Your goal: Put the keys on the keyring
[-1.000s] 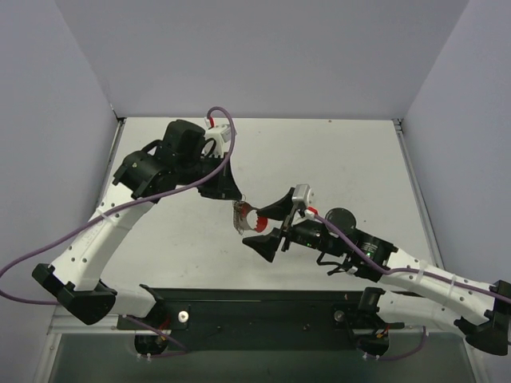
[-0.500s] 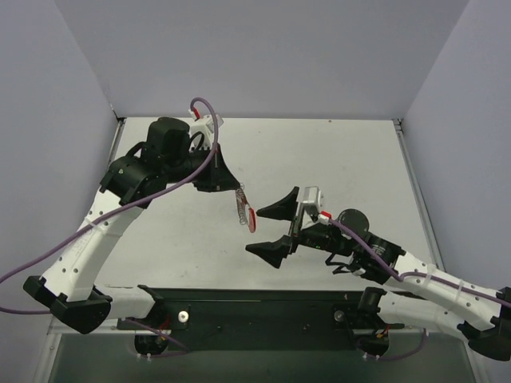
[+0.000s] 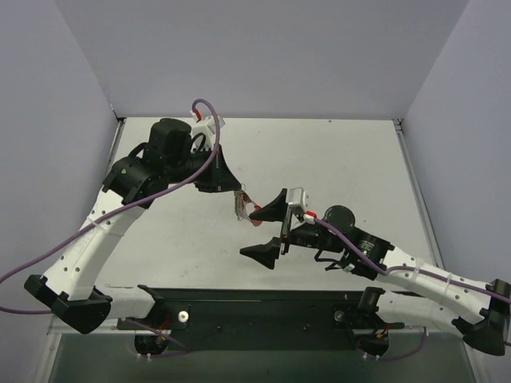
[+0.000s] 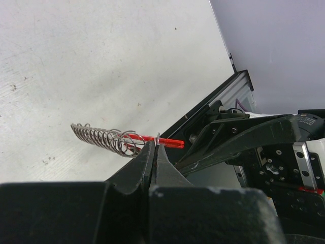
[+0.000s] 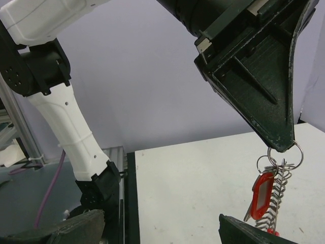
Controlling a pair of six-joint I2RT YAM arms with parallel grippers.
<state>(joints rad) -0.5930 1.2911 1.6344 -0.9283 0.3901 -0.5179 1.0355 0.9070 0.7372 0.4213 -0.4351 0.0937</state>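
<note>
1. Grip: the left fingers [image 4: 155,146] are pinched fully shut on a thin wire ring [image 5: 294,152] at the top of the keyring [image 4: 104,137]. Its silvery coiled band juts out past the tips.
2. Hanging just under those tips, against the coil, is the key [image 5: 260,193]. Its red plastic head is uppermost and the small silver blade points down. I cannot tell whether it is threaded onto the loop itself.
3. The right fingers [image 3: 270,215] are spread wide and hold nothing. One tip is just beside the dangling bundle, and the other is apart from it, toward the near edge.
4. The bundle hangs over the pale bench [image 3: 335,159], between the two arms.
5. Farther out, a purple cable [image 3: 120,215] loops along the left arm, and a black rail [image 3: 263,307] runs along the near edge.
</note>
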